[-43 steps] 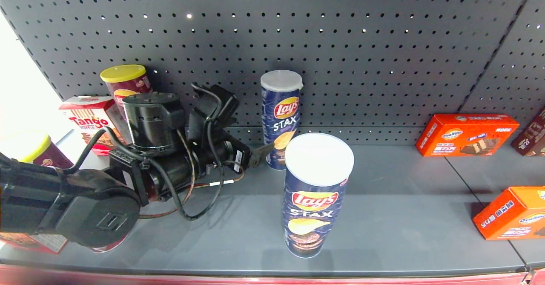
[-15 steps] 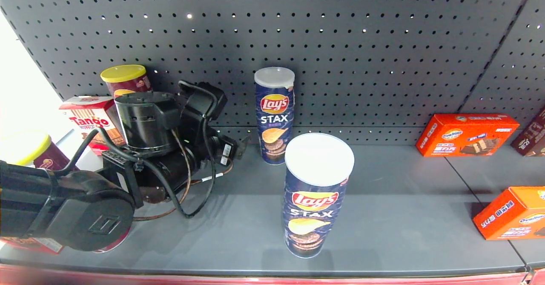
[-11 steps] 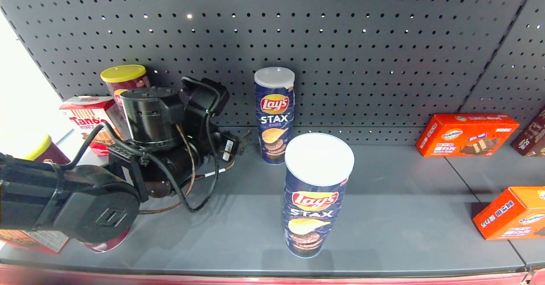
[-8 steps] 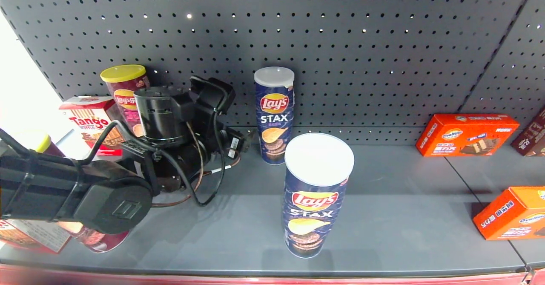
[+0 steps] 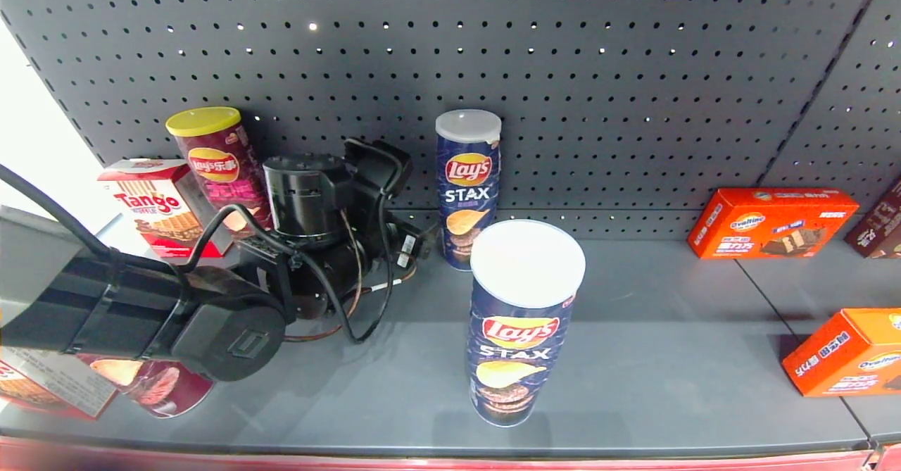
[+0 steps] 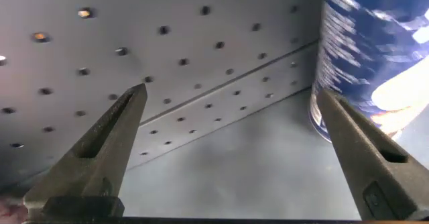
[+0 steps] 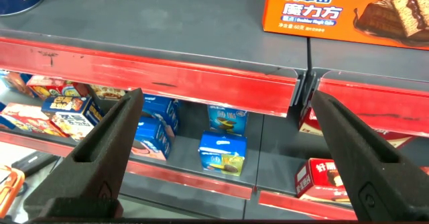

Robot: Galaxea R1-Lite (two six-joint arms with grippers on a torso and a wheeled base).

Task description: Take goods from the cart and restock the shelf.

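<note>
Status entry, restocking.

Shelf [image 5: 669,358]: two blue chip cans stand upright on it. The rear can [image 5: 467,189] is at the pegboard back panel [image 5: 563,70]. The front can [image 5: 524,330] is near the shelf's front edge, to the right of the rear one and apart from it. I judge both to be placed goods.

Left end effector [image 6: 231,95]: fingers spread wide, nothing between them. It lies low over the shelf, just left of the rear can's base. In the wrist view the can sits beyond one fingertip, outside the gap. Whether that finger touches the can wall I cannot tell; the angle is too close.

Right end effector [image 7: 226,95]: fingers apart, empty. It hangs in front of the shelf's red front edge [image 7: 154,66], with lower shelves of boxed goods beyond it.

Other stock: a maroon can with yellow lid [image 5: 218,165] and a wafer box [image 5: 158,207] at the left. Two orange boxes [image 5: 771,221] [image 5: 845,351] sit at the right.

Judgement: the rear can's placement looks done or nearly so, since it is upright, free-standing and at the back. Open floor remains between the cans and the orange boxes, so there is room for more. Likely left: clear the left arm from the shelf and fetch the next item. How much stock remains to bring I cannot judge.
</note>
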